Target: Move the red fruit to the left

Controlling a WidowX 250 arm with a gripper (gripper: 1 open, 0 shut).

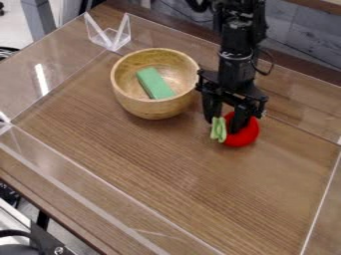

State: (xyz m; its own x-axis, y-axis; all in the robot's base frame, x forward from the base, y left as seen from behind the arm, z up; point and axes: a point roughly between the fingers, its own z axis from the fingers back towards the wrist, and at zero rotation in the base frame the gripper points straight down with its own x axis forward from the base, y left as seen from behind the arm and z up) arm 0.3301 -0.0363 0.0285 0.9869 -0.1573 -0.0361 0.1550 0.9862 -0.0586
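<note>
The red fruit [241, 133] is small, matte and rounded, and rests on the wooden table right of the bowl. Its green leafy stem [214, 127] points left. My gripper [229, 121] hangs straight down over the fruit. Its dark fingers [208, 110] reach down on either side of the fruit's upper half and hide its top. The jaws stand about a fruit's width apart. I cannot make out whether they press on the fruit.
A wooden bowl [130, 102] holding a flat light-green block [156, 84] stands just left of the gripper. Clear plastic walls [40, 75] ring the table. A small clear stand [107, 33] sits at the back left.
</note>
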